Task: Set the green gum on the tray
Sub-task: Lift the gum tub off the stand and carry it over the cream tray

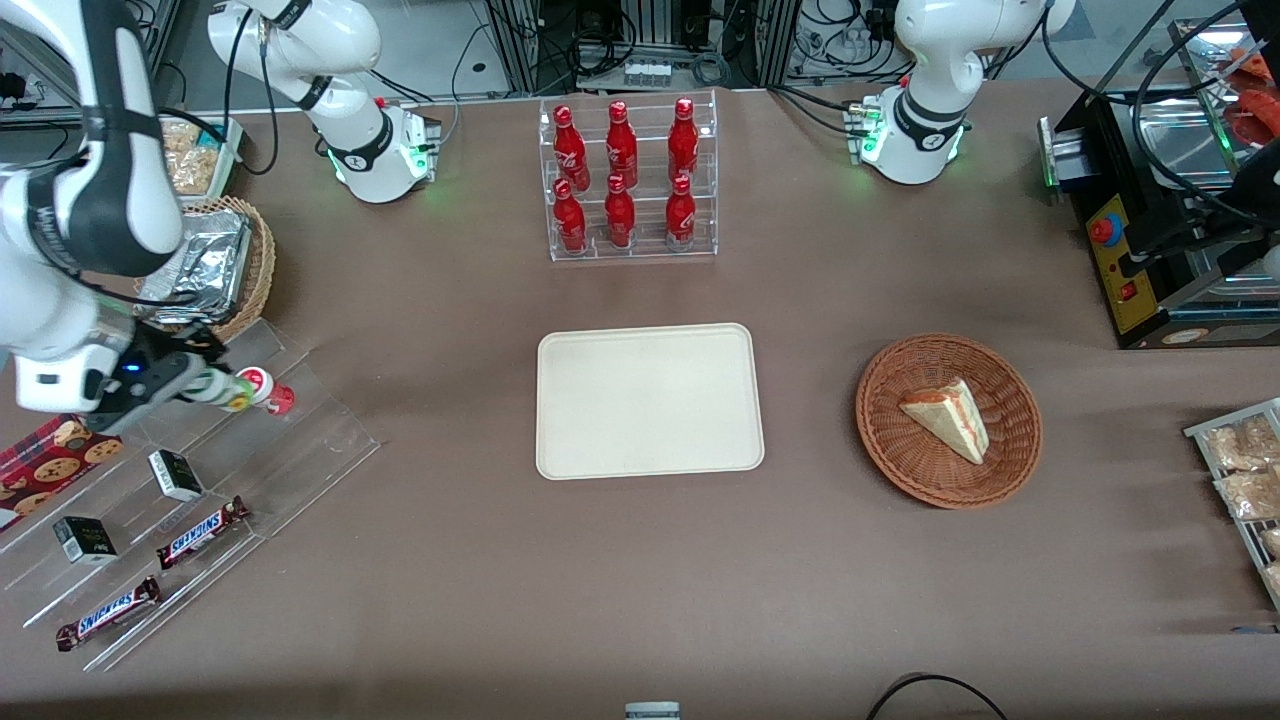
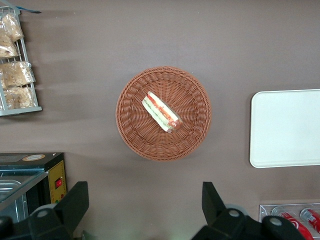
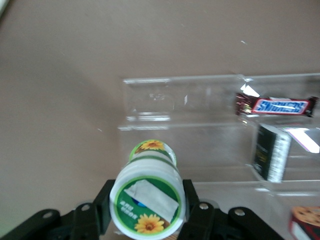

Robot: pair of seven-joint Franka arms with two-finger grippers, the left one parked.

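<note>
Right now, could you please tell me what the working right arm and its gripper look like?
The right arm has glossy white shells with black joint bands and a white wrist block showing a small blue light. Its gripper, above the clear acrylic display steps, has black fingers.

Claw [image 1: 215, 385] to tray [image 1: 648, 400]: unobstructed.

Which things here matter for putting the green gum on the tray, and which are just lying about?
Job: green-labelled white-lidded gum bottle, held in the right arm's pincer over the clear rack; cream rectangular tray.
Lying about: red-labelled gum bottle, Snickers bars, red drink bottles, wicker basket.
</note>
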